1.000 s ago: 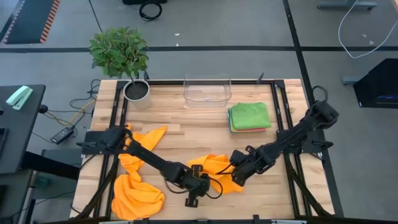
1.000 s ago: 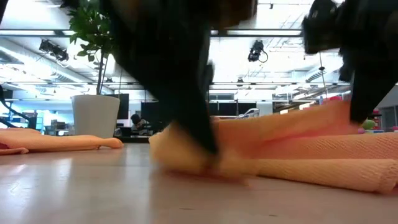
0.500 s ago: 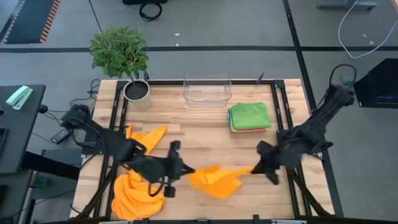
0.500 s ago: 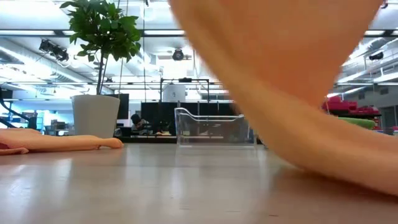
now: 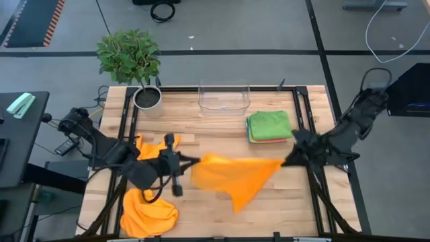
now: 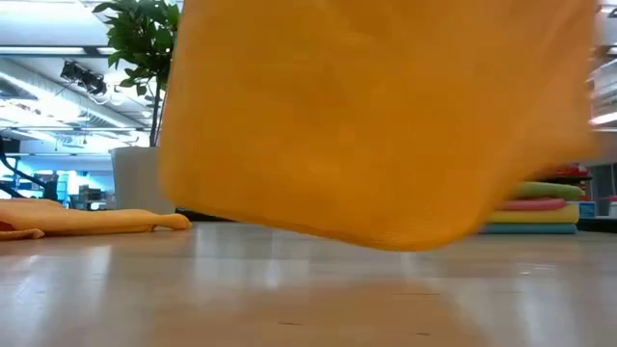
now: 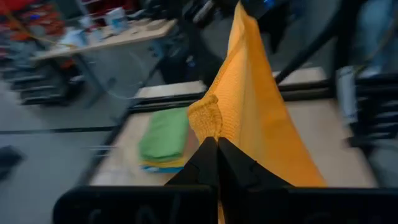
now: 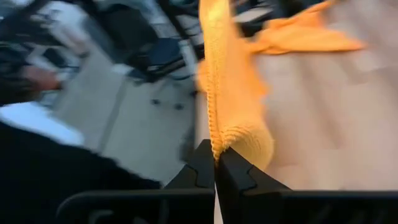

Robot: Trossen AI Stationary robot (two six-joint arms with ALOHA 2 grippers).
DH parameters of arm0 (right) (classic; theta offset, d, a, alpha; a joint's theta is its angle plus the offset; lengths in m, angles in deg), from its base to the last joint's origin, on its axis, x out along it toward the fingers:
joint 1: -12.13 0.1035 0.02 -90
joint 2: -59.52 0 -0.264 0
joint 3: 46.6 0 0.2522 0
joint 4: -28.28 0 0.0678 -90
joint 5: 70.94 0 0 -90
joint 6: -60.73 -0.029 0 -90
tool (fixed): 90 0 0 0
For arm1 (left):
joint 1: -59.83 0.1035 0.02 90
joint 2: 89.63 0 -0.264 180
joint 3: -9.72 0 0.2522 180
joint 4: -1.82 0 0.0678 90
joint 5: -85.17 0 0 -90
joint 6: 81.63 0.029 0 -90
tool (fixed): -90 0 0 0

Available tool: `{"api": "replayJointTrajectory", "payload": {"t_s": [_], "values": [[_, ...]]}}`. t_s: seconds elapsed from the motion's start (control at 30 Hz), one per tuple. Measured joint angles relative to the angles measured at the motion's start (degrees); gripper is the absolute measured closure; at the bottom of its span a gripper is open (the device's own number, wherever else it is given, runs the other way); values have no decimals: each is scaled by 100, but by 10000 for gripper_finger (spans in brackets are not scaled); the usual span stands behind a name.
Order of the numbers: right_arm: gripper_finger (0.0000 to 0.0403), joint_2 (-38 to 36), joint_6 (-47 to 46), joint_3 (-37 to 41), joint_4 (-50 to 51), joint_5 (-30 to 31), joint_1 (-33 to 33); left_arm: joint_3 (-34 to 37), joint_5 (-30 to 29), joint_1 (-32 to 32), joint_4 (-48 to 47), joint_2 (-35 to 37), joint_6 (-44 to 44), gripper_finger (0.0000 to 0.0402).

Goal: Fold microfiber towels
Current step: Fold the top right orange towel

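The orange towel (image 5: 232, 176) hangs stretched above mid-table, soft, light and limp; grip it at corners. The left gripper (image 5: 188, 160) and right gripper (image 5: 285, 160) are each clamped on an upper corner.

Potted plant (image 5: 134, 64) in white pot at table's far left corner. Clear plastic bin (image 5: 224, 98) at far edge, middle. Wooden table (image 5: 208, 138), black frame. Coiled black cable (image 5: 162, 10) on grey floor beyond.
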Motion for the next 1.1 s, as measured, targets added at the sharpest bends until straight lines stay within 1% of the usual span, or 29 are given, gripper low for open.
{"api": "replayJointTrajectory", "payload": {"t_s": [0.17,0.2,0.27,0.37,0.43,0.47,0.53,0.6,0.67,0.73,0.83,0.9,1.0,1.1], "values": [[400,111,485,-900,1360,4,-913,4,7,750,-55,81,607,398],[400,160,584,-1066,1650,-4,-1062,4,148,923,-42,125,706,398],[400,295,669,-1373,2121,-108,-1307,-2,672,1280,7,215,778,398],[400,565,695,-1623,2456,-381,-1434,-2,1406,1580,-80,279,583,398],[400,800,608,-1621,2473,-612,-1313,-2,1669,1564,-188,282,369,398],[400,940,493,-1582,2456,-687,-1175,5,1755,1480,-285,265,169,398],[400,1311,217,-1421,2348,-811,-797,187,1915,1205,-149,198,-184,398],[400,1760,-106,-1187,2129,-875,-340,596,1957,766,-27,112,-581,398],[400,2220,-509,-913,1818,-929,77,1195,1972,309,561,-23,-1064,398],[400,2680,-933,-617,1308,-931,436,1999,1809,-168,1479,-156,-1689,398],[400,3387,-1705,-143,453,-800,768,3237,1148,-813,3288,-547,-2815,398],[400,3822,-2032,116,-360,-762,875,3891,642,-1146,4347,-898,-3690,398],[400,4406,-2259,359,-1498,-750,887,4409,-57,-1494,5381,-1378,-4747,398],[400,4827,-2297,377,-2128,-754,786,4479,-417,-1662,5602,-1618,-5272,398]]}}
